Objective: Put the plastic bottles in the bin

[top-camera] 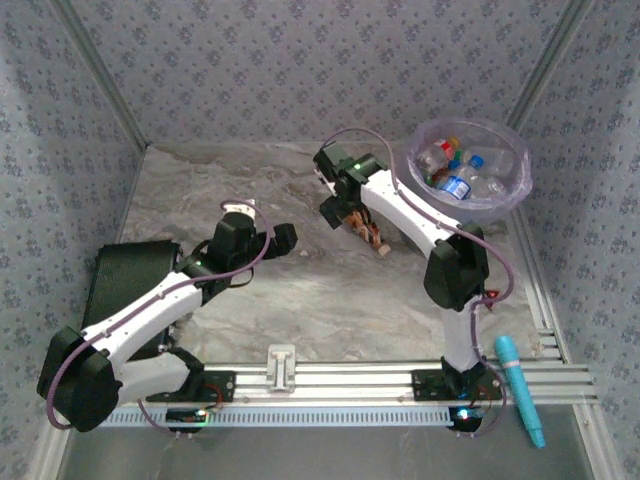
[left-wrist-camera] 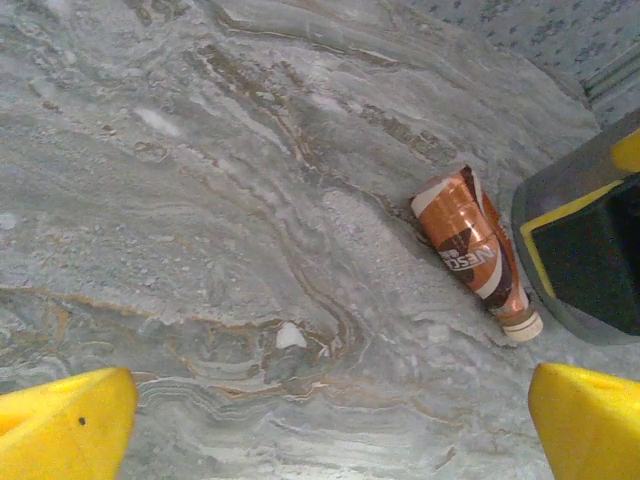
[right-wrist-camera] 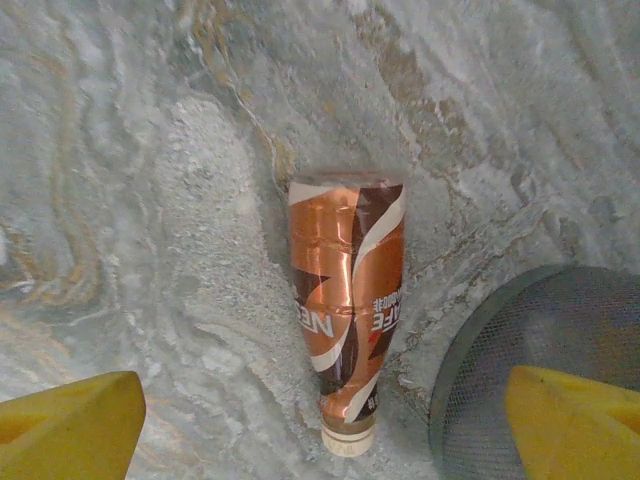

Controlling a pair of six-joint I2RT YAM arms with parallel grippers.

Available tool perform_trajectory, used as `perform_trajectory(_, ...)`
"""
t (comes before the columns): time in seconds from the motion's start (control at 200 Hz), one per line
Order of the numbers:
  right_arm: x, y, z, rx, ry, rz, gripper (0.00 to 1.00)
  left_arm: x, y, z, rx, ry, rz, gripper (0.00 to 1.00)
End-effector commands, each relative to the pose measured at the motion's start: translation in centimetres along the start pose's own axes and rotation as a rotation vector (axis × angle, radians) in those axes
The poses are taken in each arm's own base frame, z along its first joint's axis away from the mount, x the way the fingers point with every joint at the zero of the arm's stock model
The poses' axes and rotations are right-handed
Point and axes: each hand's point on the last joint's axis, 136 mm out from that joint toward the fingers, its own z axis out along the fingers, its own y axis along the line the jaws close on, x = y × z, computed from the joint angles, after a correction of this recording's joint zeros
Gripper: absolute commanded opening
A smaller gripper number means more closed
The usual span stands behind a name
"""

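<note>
While a brown bottle [right-wrist-camera: 345, 320] lies on the table [top-camera: 300, 305], the right tool [top-camera: 345, 212] hangs wide over it, the left tool [top-camera: 281, 238] wide at its left, the bin [top-camera: 520, 178] of bottles [top-camera: 458, 184] at its right.

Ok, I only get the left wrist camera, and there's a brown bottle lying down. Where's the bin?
Observer: The bin stands at the far right corner of the table.
Operator: Is anything in it?
Observer: Yes, several bottles lie inside.
Operator: Is the other arm close?
Observer: The right gripper hangs open over the brown bottle, one finger on each side.
</note>
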Motion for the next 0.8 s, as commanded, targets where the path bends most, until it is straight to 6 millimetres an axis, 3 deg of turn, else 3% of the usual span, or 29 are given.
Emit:
perform_trajectory(0.0,0.9,0.3,2.0,-0.038,0.062,-0.023,0.95,-0.1,0.5,-0.3,-0.011,-0.008,-0.012,1.0)
perform_trajectory(0.51,4.3,0.9,10.1,-0.123,0.225,-0.001,0.92,-0.3,0.3,0.1,-0.003,-0.002,-0.019,1.0)
perform_trajectory(0.68,4.9,0.8,11.2,-0.122,0.234,0.026,0.87,-0.2,0.3,0.4,0.0,0.001,-0.021,1.0)
perform_trajectory(0.795,4.3,1.2,11.2,-0.153,0.199,0.067,0.76,-0.3,0.3,0.5,-0.002,0.003,-0.023,1.0)
